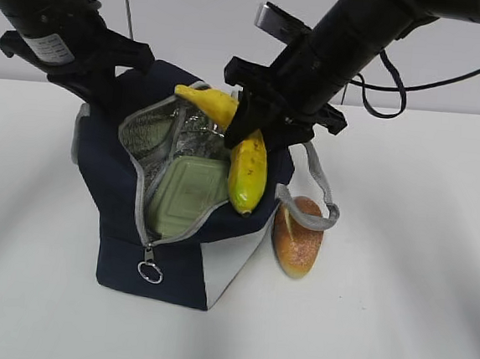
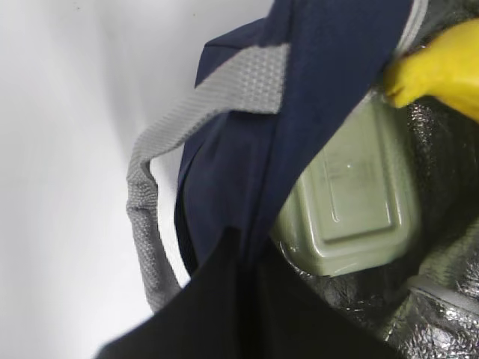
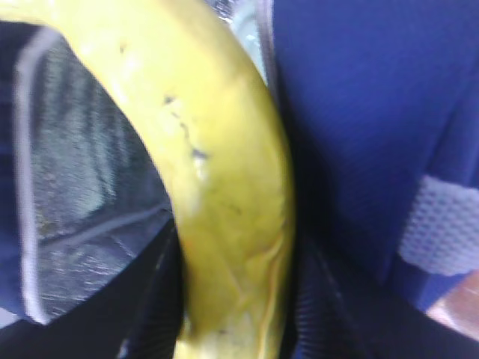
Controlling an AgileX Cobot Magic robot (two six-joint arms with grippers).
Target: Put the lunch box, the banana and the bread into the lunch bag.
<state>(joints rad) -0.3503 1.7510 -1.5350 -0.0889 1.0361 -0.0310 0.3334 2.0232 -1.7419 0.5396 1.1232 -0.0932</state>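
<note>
The navy lunch bag [image 1: 174, 258] stands open in the middle of the table. The lunch box [image 1: 187, 193] with its sage-green lid lies inside on the foil lining, also seen in the left wrist view [image 2: 352, 202]. My right gripper [image 1: 258, 122] is shut on the banana [image 1: 247, 176], which hangs over the bag's right rim with its tip pointing down. In the right wrist view the banana [image 3: 224, 187] fills the space between the jaws [image 3: 236, 314]. My left gripper [image 1: 113, 93] is shut on the bag's back-left edge [image 2: 254, 187]. The bread [image 1: 298, 235] lies on the table just right of the bag.
A grey webbing handle [image 1: 318, 195] droops from the bag over the bread. The other handle [image 2: 153, 194] hangs outside the bag's left side. A ring zipper pull [image 1: 149, 271] dangles at the front. White table surface [image 1: 405, 311] surrounds the bag.
</note>
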